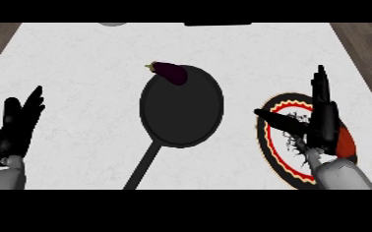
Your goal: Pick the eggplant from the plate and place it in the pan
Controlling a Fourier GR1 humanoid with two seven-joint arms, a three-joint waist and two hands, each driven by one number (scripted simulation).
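Observation:
A dark purple eggplant (170, 72) lies across the far rim of the black pan (181, 108), partly over the counter. The pan's long handle (143, 167) runs toward the lower edge. A plate (274, 142) with a red, black and yellow rim sits at the right, with nothing on it that I can see. My right hand (323, 118) hovers over the plate, fingers straight and pointing away, thumb spread to the left, holding nothing. My left hand (18, 123) rests open at the left edge, fingers up.
The white marbled counter (80, 64) spreads around the pan. A grey round object (112, 23) and a dark flat shape (218, 23) peek in at the far edge. Brown floor shows at both upper corners.

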